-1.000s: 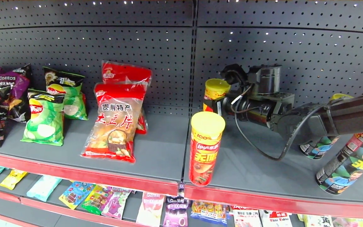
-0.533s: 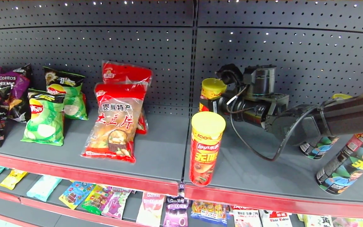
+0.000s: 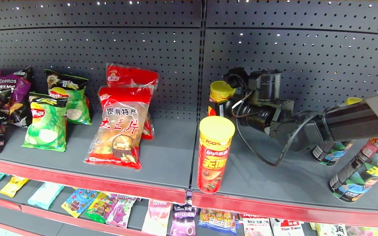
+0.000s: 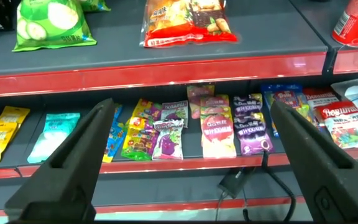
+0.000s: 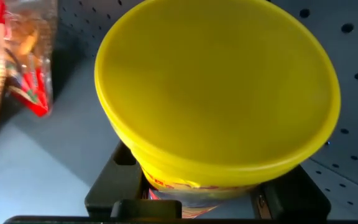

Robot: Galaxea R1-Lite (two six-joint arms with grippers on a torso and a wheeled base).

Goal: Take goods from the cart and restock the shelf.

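- Two bays of the grey shelf (image 3: pixel 162 160) lie before me. Snack bags (image 3: pixel 120 131) fill the left bay and tall chip cans stand in the right one.
- My right arm (image 3: pixel 346 121) reaches in from the right across the right bay. Over the last second it has slid leftward and farther in, toward the pegboard back panel (image 3: pixel 307 55).
- That shift carried the yellow-lidded can (image 3: pixel 221 89) with it. The can is now at the far left of the right bay, close to the back panel and behind the matching can (image 3: pixel 214 154), which stands upright at the near edge.
- I judge this placement nearly done, with only the setting down and the release left. More goods would follow after that.
- My wrist hides the can's base, so I cannot tell whether it already touches the shelf board.
- My right pincer (image 3: pixel 219 109) is clamped on the can's body just under the lid, one finger on each side. From my right wrist, the lid (image 5: pixel 216 106) sits above the two dark fingers (image 5: pixel 114 186).
- My left pincer (image 4: pixel 194 168) is spread wide and holds nothing. It hangs low, on the near side of the lower rows of small packets (image 4: pixel 219 124).
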